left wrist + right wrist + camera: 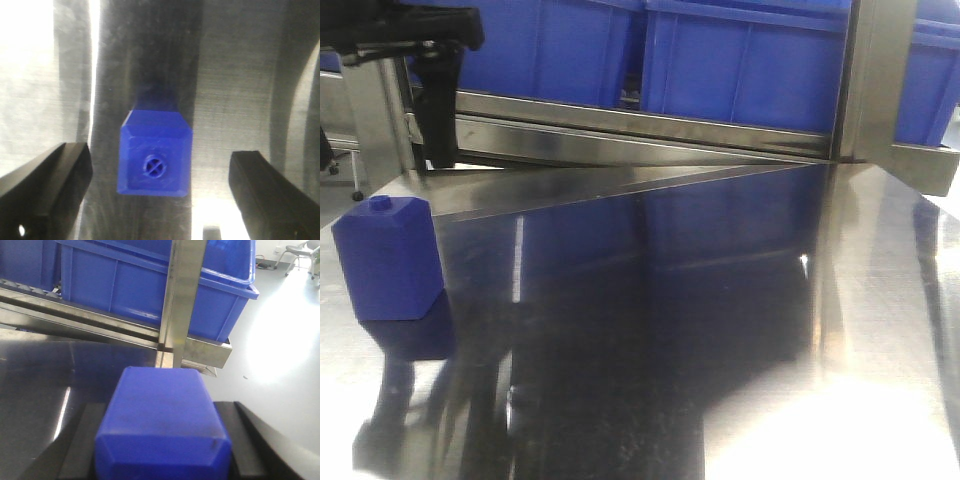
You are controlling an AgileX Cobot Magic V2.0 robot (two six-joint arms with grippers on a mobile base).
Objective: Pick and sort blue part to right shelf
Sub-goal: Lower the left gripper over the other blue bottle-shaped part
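Two blue blocks are shown. Only in the right wrist view is the blue part (162, 425) seen: angled edges, knob hidden, clamped by the right gripper (161, 445) before blue bins (125, 285). The small-stubbed block (155, 160) is stood on the table (720, 300) between the wide-apart jaws of the left gripper (161, 169).

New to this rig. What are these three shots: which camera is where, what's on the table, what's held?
It is a two-armed robot at a steel table. One picture looks forward from its body; the other two come from a camera on each wrist. The left gripper hangs open above a stubbed blue block standing on the table. The right gripper is shut on a second blue block, whose top is hidden. Behind stand blue bins on a metal shelf.
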